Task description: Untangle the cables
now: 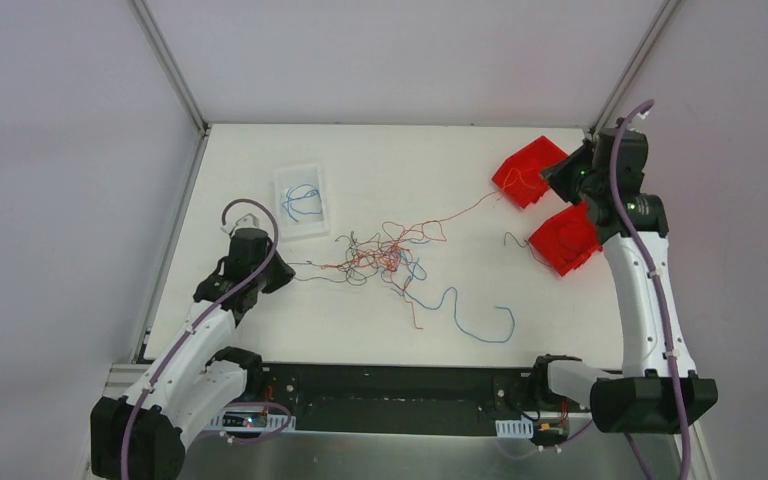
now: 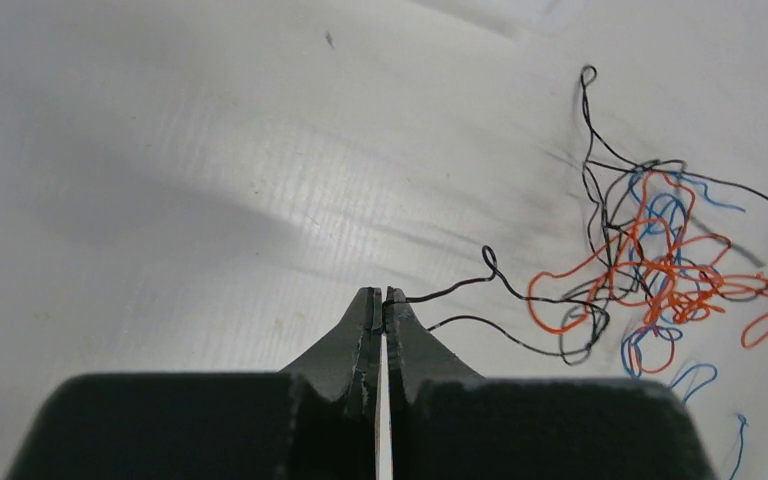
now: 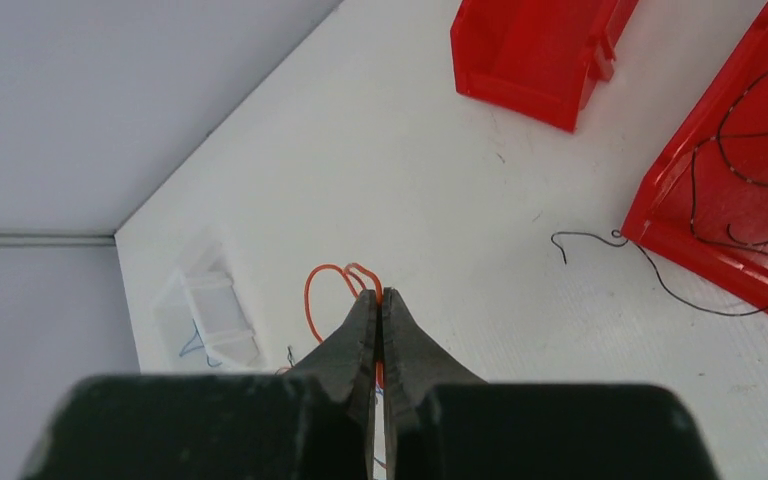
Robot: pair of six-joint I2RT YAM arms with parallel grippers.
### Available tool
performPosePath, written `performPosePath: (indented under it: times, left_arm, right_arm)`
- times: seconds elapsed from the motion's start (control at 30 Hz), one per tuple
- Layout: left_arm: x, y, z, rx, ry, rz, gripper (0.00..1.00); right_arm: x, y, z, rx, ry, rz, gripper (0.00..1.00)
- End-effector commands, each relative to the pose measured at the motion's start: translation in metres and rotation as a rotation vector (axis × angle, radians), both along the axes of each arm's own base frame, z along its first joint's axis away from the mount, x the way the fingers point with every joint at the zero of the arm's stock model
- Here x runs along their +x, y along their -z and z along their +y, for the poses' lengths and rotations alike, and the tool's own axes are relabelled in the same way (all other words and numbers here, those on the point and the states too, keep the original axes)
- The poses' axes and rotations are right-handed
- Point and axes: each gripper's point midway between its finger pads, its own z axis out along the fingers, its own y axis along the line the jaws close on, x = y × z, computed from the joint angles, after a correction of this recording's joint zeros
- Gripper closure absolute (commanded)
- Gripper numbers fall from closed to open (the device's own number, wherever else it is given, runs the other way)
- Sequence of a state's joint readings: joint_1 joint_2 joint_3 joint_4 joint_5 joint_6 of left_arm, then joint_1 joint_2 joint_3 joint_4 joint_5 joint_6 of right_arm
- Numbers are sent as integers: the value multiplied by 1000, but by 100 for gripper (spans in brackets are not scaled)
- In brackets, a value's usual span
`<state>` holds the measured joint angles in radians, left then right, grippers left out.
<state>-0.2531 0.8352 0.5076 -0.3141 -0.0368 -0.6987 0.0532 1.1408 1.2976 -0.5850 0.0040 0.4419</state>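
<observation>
The cables form a tangle [image 1: 385,258] of thin orange, black, blue and red strands mid-table. My left gripper [image 1: 287,271] sits low at the tangle's left end. In the left wrist view it [image 2: 383,297] is shut on a black cable [image 2: 450,290] that runs right into the bunch [image 2: 660,265]. My right gripper [image 1: 548,180] is raised at the far right, over the red bins. It [image 3: 380,296] is shut on an orange cable [image 3: 322,285], which loops past the tips. That orange strand [image 1: 460,212] stretches from the tangle up to it.
A loose blue cable [image 1: 475,322] lies near the front. A clear tray [image 1: 282,190] at the back left holds blue cables. Two red bins [image 1: 535,158] [image 1: 560,250] stand at the right. The nearer bin [image 3: 690,262] holds black cables, one [image 3: 660,280] trailing onto the table.
</observation>
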Motion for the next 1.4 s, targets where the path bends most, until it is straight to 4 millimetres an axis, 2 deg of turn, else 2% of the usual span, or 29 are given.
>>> performPosePath:
  times: [0.0,0.07,0.17,0.27,0.37,0.47,0.6,0.63,0.7,0.73,0.8,0.9,0.97,1.03,1.1,1.23,1.37]
  left_arm:
    - [3,-13,28,17,-143,-4,100]
    - [1,-10,39,2,-195,11,100]
    - [-3,-9,56,-14,-279,17,100]
    - [-9,-9,73,2,-365,14,100]
    - [-10,-13,76,14,-367,-4,100]
    - [-4,-25,63,-4,-262,-30,100]
    - [4,-42,36,-64,-89,-57,100]
    - [5,-45,29,-80,-47,-56,96]
    - [7,-50,17,-109,28,-48,80]
    - [8,-52,12,-122,57,-46,70]
    - [8,-57,5,-139,99,-51,50]
    - [8,-68,5,-103,114,-87,33]
    - [7,-74,6,-64,118,-104,25]
    - [9,-81,0,-39,147,-112,21]
    - [10,-84,-14,-31,197,-96,20]
    - [11,-79,-59,21,347,-49,20]
    - [10,-62,-100,56,508,37,21]
  right_arm:
    - [13,-38,-17,45,7,-37,100]
    - [17,-57,-25,52,27,-68,100]
    - [17,-66,-36,53,71,-83,100]
    - [13,-58,-42,57,105,-73,100]
    - [9,-40,-27,106,38,-52,100]
    - [-1,-15,2,150,-87,-5,100]
    - [-17,37,45,106,-223,107,100]
    - [-19,49,54,95,-247,133,98]
    - [-24,74,68,86,-281,187,89]
    - [-25,84,73,85,-295,210,81]
    - [-29,102,83,75,-317,252,59]
    - [-31,112,97,46,-356,264,37]
    - [-33,114,112,25,-406,266,30]
    - [-35,119,132,-1,-486,289,28]
    - [-38,129,153,-42,-579,319,29]
    - [-45,154,190,-110,-768,374,32]
    - [-49,172,216,-190,-980,338,34]
